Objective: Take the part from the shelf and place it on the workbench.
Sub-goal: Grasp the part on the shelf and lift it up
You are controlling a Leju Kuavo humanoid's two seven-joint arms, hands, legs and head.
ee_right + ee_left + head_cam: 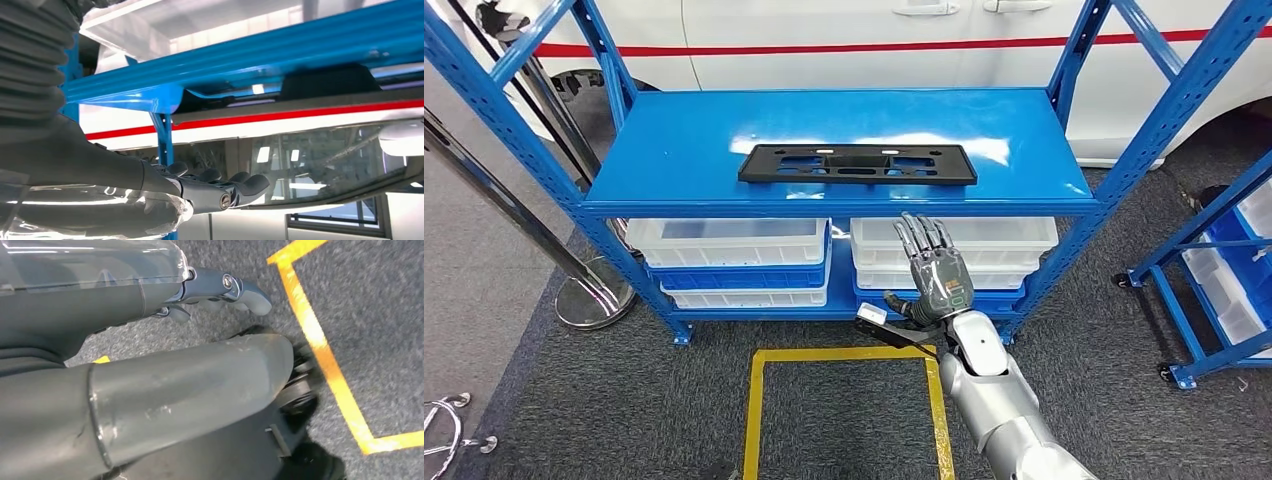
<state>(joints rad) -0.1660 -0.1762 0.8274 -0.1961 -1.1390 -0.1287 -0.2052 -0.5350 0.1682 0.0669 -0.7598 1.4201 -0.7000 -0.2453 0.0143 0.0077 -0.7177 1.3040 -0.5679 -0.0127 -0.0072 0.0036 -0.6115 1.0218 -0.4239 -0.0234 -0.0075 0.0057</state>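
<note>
The job has barely begun. The flat black plastic part [857,164], long and full of holes, lies on top of the shiny blue metal shelf [674,150]. The right hand [932,272] is raised below it, fingers straight and apart, holding nothing. The left hand [220,292] hangs over grey carpet, empty, fingers loosely curled.
</note>
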